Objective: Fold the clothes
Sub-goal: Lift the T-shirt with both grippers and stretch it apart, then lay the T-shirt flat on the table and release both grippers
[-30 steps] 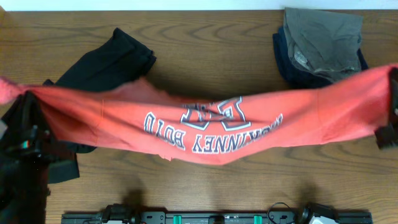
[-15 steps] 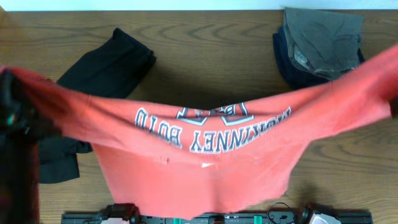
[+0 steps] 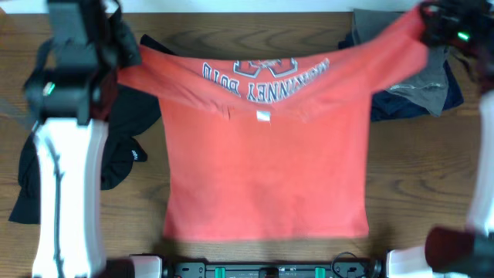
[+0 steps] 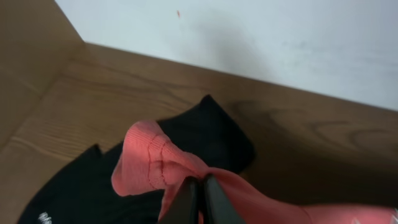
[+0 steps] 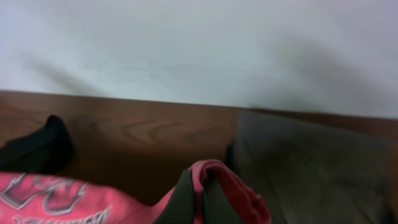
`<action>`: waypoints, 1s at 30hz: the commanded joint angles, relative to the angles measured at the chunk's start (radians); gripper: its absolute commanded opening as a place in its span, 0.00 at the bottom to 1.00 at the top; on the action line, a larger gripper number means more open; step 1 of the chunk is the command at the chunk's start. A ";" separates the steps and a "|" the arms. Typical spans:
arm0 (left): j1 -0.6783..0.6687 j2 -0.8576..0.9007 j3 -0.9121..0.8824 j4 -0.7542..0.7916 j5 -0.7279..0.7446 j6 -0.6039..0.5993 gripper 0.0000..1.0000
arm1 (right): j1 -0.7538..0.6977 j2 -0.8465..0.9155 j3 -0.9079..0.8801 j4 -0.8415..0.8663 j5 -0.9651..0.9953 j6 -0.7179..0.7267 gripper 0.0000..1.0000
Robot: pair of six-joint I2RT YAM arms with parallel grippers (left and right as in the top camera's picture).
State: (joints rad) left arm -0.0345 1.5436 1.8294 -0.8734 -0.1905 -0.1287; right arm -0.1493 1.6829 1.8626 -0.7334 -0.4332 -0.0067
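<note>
The orange-red T-shirt (image 3: 262, 177) is held up over the middle of the table. Its lettered end (image 3: 266, 81) is folded over along the far side, and its lower hem reaches the near edge. My left gripper (image 4: 200, 182) is shut on a bunched corner of the shirt (image 4: 149, 165) at the far left, above the black top (image 4: 217, 134). At the far right my right gripper (image 5: 198, 179) is shut on the other corner (image 5: 239, 190), over a grey garment (image 5: 311, 162). The shirt is stretched between the two grips.
The black top (image 3: 123, 143) with its small white logo lies crumpled at the left, partly under my left arm (image 3: 69, 154). A pile of grey and navy garments (image 3: 424, 89) sits at the back right. The white wall (image 4: 249, 31) runs right behind the table's far edge.
Both grippers have carried the shirt's held edge from mid-table to the far edge. The shirt has unfurled from a narrow band to a wide sheet over the table.
</note>
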 commanded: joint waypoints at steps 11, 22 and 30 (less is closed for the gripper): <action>0.003 0.343 0.006 0.144 -0.021 0.016 0.06 | 0.206 0.432 0.002 0.356 0.126 0.003 0.01; 0.021 0.388 0.006 0.153 -0.021 0.017 0.06 | 0.222 0.468 0.002 0.443 0.175 0.011 0.01; 0.021 0.388 0.006 0.138 -0.020 0.017 0.06 | 0.220 0.468 0.003 0.518 0.175 0.014 0.73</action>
State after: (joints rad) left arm -0.0170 1.9362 1.8275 -0.7330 -0.1909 -0.1257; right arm 0.0635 2.1578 1.8572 -0.2317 -0.2642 -0.0006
